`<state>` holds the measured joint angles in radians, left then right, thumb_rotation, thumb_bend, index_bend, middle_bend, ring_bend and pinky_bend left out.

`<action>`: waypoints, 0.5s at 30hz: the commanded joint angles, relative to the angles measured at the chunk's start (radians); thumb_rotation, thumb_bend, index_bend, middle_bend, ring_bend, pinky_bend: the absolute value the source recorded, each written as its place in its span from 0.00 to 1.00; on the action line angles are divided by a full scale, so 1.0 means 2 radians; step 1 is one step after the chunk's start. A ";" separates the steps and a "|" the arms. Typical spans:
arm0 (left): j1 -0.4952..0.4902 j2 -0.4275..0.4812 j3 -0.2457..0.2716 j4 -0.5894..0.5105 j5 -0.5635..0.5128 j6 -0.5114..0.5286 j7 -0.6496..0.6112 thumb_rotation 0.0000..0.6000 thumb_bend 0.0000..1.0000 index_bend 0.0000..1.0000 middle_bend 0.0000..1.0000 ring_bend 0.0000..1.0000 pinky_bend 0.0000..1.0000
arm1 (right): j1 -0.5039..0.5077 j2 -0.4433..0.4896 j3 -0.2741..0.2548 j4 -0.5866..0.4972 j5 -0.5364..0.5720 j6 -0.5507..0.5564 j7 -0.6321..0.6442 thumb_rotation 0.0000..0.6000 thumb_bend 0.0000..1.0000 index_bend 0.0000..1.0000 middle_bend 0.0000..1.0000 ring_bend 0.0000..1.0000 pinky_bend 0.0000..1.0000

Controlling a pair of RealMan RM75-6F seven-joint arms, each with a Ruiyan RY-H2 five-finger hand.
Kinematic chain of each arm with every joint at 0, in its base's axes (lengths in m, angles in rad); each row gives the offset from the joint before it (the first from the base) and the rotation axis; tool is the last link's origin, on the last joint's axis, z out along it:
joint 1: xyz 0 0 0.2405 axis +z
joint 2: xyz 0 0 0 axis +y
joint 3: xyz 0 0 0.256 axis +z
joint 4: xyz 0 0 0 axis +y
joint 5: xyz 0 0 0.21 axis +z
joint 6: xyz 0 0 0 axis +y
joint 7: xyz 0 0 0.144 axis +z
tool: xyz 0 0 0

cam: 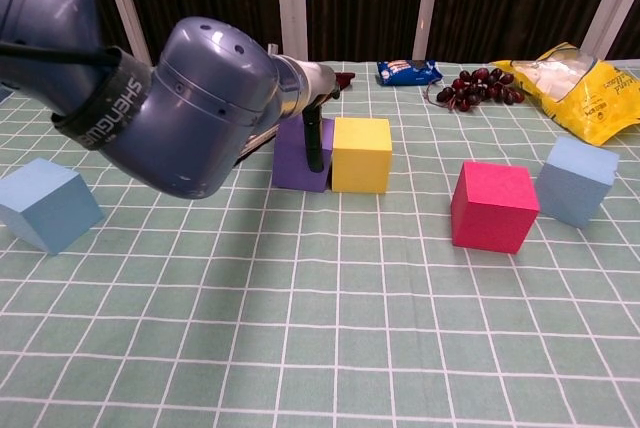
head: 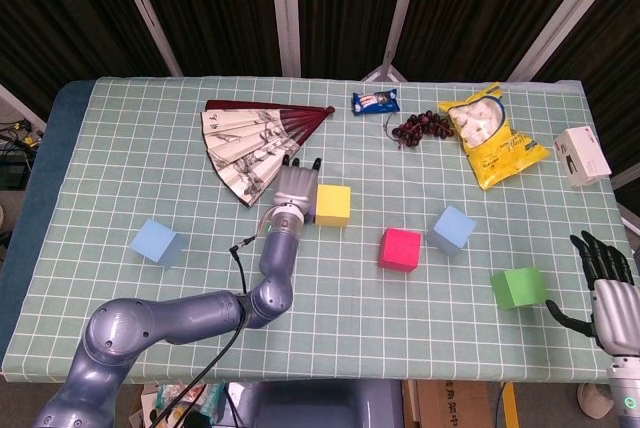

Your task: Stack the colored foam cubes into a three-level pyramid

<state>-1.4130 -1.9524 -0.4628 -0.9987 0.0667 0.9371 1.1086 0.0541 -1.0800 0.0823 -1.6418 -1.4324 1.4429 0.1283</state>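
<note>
While the left hand (cam: pixel 312 113) clasps the purple cube (cam: pixel 297 153) against the yellow cube (cam: pixel 360 154) at centre frame, base-laying seems under way, so next it should release, the right hand (head: pixel 603 270) idling spread-fingered at lower right.

Dark curtains (head: pixel 210 8) behind checked table (head: pixel 130 168)

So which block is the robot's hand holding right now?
The purple cube. The left hand is on top of it with a finger down its front, right beside the yellow cube. The other cubes sit alone, untouched.
</note>
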 commanded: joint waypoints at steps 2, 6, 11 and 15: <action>0.000 -0.002 -0.002 0.001 0.004 -0.001 -0.002 1.00 0.24 0.03 0.43 0.12 0.06 | 0.000 0.000 0.000 0.000 0.000 0.000 0.000 1.00 0.24 0.00 0.00 0.00 0.00; 0.001 -0.002 -0.002 0.000 0.004 -0.002 -0.002 1.00 0.24 0.03 0.43 0.12 0.06 | 0.000 0.000 0.000 0.000 0.001 -0.001 0.001 1.00 0.24 0.00 0.00 0.00 0.00; 0.003 -0.002 -0.003 -0.002 0.006 -0.001 -0.003 1.00 0.24 0.03 0.43 0.12 0.06 | 0.000 0.000 0.000 -0.001 0.001 -0.001 0.001 1.00 0.24 0.00 0.00 0.00 0.00; 0.007 -0.001 -0.001 -0.008 0.008 0.002 -0.004 1.00 0.24 0.03 0.43 0.12 0.06 | 0.000 0.000 0.000 -0.001 0.001 -0.001 0.001 1.00 0.24 0.00 0.00 0.00 0.00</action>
<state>-1.4009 -1.9548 -0.4665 -1.0128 0.0813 0.9393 1.1011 0.0544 -1.0792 0.0825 -1.6429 -1.4314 1.4415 0.1306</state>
